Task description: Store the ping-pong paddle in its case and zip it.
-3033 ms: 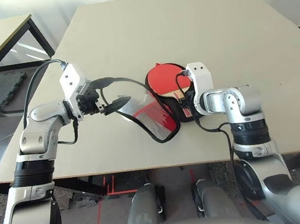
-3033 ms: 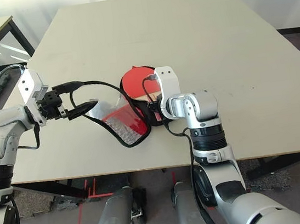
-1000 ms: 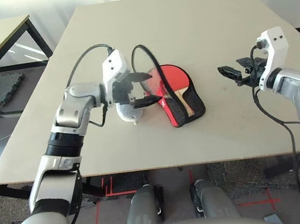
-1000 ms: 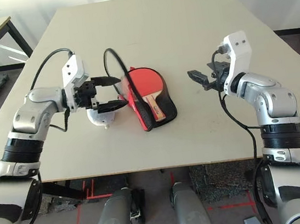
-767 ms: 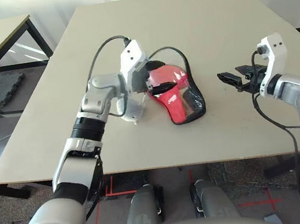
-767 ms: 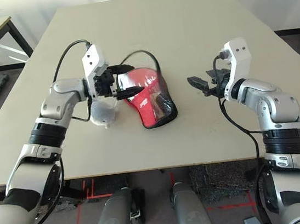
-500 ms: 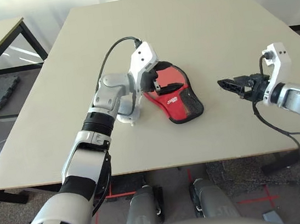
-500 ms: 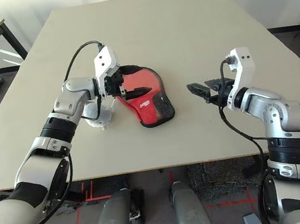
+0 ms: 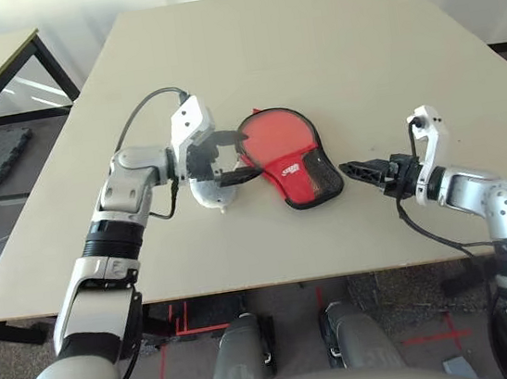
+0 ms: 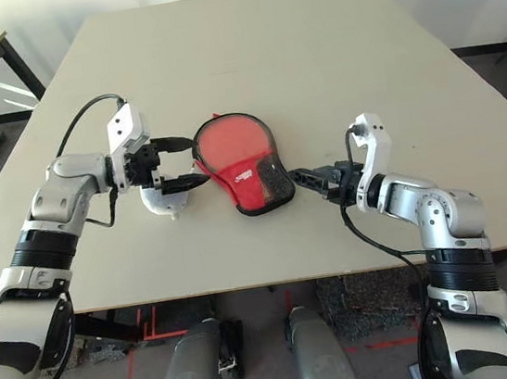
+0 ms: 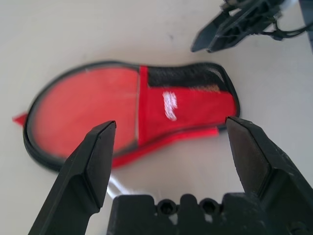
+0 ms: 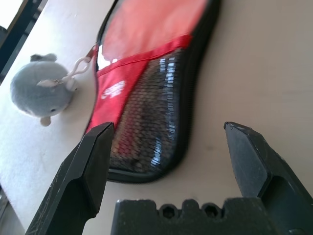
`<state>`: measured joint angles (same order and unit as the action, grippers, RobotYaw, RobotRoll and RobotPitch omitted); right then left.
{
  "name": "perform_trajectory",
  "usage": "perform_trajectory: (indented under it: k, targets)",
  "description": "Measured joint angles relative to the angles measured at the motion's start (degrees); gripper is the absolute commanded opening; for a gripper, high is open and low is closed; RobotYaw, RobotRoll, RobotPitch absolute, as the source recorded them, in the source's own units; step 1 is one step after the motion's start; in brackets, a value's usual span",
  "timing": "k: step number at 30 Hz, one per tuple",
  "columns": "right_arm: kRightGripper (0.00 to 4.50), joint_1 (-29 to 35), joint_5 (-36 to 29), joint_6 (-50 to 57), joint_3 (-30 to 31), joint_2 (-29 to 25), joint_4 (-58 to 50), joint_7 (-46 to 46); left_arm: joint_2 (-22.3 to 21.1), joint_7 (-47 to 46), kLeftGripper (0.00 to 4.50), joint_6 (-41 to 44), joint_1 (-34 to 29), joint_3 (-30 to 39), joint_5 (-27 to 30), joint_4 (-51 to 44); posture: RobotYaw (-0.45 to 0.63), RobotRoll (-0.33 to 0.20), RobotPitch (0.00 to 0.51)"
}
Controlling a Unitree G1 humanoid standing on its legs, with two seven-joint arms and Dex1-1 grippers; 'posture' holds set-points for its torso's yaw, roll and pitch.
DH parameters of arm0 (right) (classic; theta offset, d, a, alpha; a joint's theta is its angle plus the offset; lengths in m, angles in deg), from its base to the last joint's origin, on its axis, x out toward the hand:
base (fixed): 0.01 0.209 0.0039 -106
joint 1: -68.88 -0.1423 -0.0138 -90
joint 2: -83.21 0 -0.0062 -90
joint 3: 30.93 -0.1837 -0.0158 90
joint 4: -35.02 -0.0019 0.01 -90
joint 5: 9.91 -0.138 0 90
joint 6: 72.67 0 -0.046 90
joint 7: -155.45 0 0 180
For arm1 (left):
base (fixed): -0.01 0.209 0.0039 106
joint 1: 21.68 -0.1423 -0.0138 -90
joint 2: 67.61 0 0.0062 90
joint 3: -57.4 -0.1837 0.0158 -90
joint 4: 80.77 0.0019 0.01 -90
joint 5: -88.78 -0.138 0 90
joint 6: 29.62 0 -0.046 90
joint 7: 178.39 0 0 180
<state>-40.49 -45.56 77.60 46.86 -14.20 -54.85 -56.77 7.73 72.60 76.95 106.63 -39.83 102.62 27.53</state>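
The case (image 9: pixel 289 159) lies flat on the desk (image 9: pixel 330 58), near the desk's centre, flap down, red outside up. Its round end points to about 11 o'clock and its narrow end to about 5 o'clock in the head views. The black edging runs around the outline. A white logo (image 9: pixel 292 169) sits on the red band across the narrow half, and the mesh pocket (image 9: pixel 324 178) lies beside it toward the narrow end. The ping-pong paddle is not visible as a separate item; whether it sits inside the case cannot be told.

Left gripper (image 9: pixel 233 157): fingers wide apart, holding nothing. It hangs just beside the case's round end, at about 9 o'clock from it, pointing toward the case. Its fingertips are clear of the case edge. In the left wrist view the case (image 11: pixel 132 110) lies across the gap between the two fingers (image 11: pixel 95 156).

Right gripper (image 10: pixel 308 178): fingers wide apart, holding nothing. It sits low over the desk at about 4 o'clock from the case, near the narrow end, tips aimed at it and apart from it. In the right wrist view the mesh pocket (image 12: pixel 151 122) lies ahead between the fingers (image 12: pixel 93 161).

A small grey-white plush toy (image 9: pixel 207 192) rests on the desk directly below the left gripper, at about 8 o'clock from the case, just beside it.
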Motion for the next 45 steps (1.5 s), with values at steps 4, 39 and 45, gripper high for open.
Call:
perform_trajectory:
  k: [4,39,45]
  targets:
    - [4.47,-0.1,0.5,-0.4,1.6,0.6,0.9,-0.1,-1.5,-0.1,4.50,1.7,-1.3,0.6,0.7,-2.2,0.11,0.000,0.081]
    - [0.02,1.0,0.5,1.0,4.8,4.9,0.1,1.9,-2.2,-2.7,4.50,4.4,-4.2,2.5,1.9,-6.3,0.11,0.000,0.085]
    - [0.02,1.6,0.1,1.2,4.6,3.9,0.0,1.4,-2.2,-2.7,4.50,4.4,-4.2,2.5,1.8,-6.1,0.10,0.000,0.084]
